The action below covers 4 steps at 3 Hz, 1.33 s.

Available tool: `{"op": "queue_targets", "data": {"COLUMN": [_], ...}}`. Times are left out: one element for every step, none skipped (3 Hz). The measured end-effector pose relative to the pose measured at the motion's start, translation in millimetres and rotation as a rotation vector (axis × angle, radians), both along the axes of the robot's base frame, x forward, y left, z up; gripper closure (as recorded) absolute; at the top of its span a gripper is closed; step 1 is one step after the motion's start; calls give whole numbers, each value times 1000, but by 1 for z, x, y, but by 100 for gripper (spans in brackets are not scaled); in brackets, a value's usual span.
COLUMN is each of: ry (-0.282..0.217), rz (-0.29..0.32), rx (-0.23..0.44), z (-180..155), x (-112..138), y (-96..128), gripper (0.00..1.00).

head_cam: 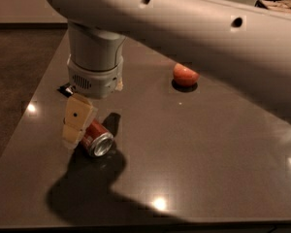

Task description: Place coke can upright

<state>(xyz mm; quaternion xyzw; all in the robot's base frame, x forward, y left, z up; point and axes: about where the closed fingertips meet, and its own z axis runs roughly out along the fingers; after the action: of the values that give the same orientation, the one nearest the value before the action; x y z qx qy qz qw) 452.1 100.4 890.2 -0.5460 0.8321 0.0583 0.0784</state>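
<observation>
The coke can [98,139] lies on its side on the dark table [194,144], at the front left, with its silver end facing the camera. My gripper [75,130] hangs from the large white arm [184,28] and sits low, right over the can's far end, partly covering it. I cannot tell whether it touches the can.
A red apple [184,74] sits at the back middle of the table. A corner of the black candy bar wrapper [65,88] peeks out behind the wrist. The table's left edge is close to the can. The arm's shadow falls on the front of the table.
</observation>
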Motion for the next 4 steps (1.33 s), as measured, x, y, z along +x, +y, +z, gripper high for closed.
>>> {"op": "queue_targets", "data": {"ry": [15,30,43,43], "rz": [-39,-60,-84,-107], "rx": [-25,-58,-84,-99], "z": [-17,-32,-45,-49], "x": [0,2,6,10], "y": [20,32,36,36], "gripper": [0,0,0,15]}}
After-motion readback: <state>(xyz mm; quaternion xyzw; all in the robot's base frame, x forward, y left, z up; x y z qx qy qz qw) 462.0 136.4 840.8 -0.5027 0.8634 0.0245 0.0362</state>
